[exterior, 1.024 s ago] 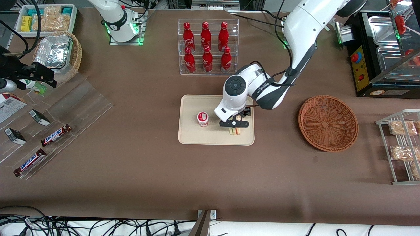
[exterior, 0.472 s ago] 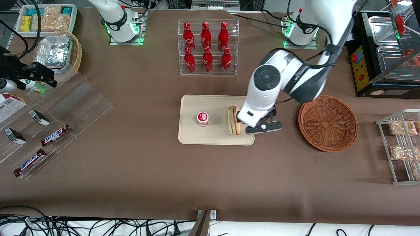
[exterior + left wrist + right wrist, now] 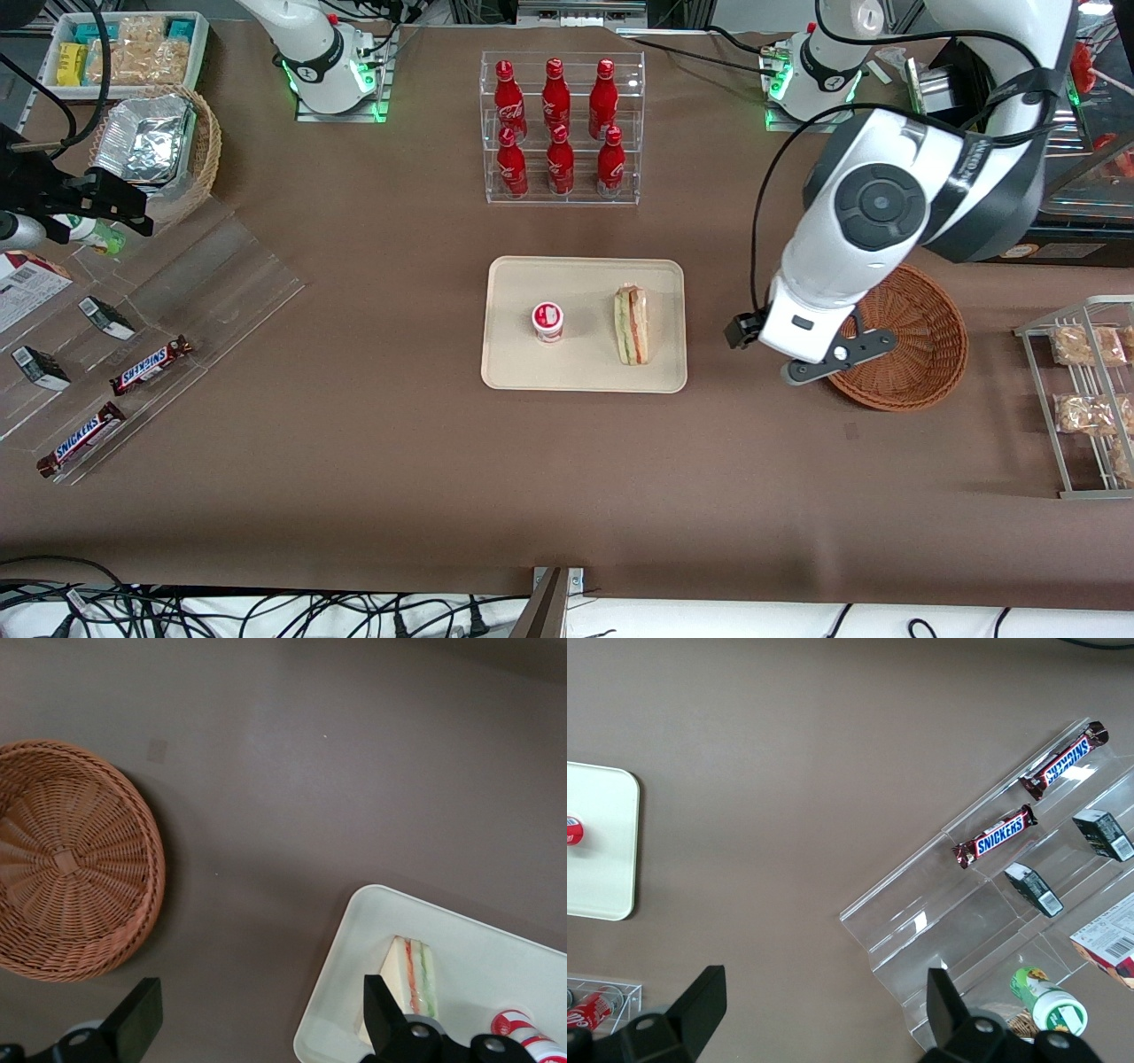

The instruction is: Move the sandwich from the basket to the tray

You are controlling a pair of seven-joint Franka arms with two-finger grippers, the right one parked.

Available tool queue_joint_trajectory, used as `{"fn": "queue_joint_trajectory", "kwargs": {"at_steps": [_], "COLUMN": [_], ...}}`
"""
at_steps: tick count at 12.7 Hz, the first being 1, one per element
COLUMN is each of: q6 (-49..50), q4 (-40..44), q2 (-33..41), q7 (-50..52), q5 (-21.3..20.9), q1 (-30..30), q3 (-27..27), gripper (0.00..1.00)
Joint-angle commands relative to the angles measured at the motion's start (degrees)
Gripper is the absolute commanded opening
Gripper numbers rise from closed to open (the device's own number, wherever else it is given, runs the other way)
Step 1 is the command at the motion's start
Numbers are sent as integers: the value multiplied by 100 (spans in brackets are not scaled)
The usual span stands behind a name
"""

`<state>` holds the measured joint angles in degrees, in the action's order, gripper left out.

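Note:
The sandwich point(image 3: 632, 325) point(image 3: 409, 979), a wrapped wedge with green and red filling, lies on the cream tray point(image 3: 585, 372) point(image 3: 461, 939), nothing touching it. The round reddish-brown wicker basket point(image 3: 921, 354) point(image 3: 71, 877) holds nothing and sits toward the working arm's end of the table. My gripper point(image 3: 780, 341) point(image 3: 257, 1028) hangs raised above the bare table between the tray and the basket, overlapping the basket's rim in the front view. It is open, its fingers point(image 3: 135, 1023) spread wide with nothing between them.
A small red-and-white cup point(image 3: 547, 321) point(image 3: 523, 1028) stands on the tray beside the sandwich. A clear rack of red bottles point(image 3: 560, 128) stands farther from the front camera than the tray. A wire rack of bagged snacks point(image 3: 1081, 390) and a black appliance point(image 3: 1001, 177) flank the basket.
The gripper let go of the sandwich on the tray, rose and swung away toward the basket. The sandwich stays lying on the tray.

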<state>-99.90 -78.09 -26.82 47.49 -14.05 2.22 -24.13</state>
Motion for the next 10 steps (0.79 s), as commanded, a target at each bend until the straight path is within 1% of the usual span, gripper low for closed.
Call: {"fn": "queue_joint_trajectory", "kwargs": {"at_steps": [1,4,5,6,8,10], "q6": [286,375,392,444,838,1077], "q4": [22,-83,-145,-285,-382,-400], "q2": [150,588,764,1027,1388,1591], "q7": [-494,-1196,-1538,-1924,-2645,-3374], "q5": [148,525,744,1077,1247,1527], "q1": [-212,-415,-389,-311,-214,-170], "q3": [-48,135,450,801,1251,1664], "gripper": [100,100,100,100,100,100]}}
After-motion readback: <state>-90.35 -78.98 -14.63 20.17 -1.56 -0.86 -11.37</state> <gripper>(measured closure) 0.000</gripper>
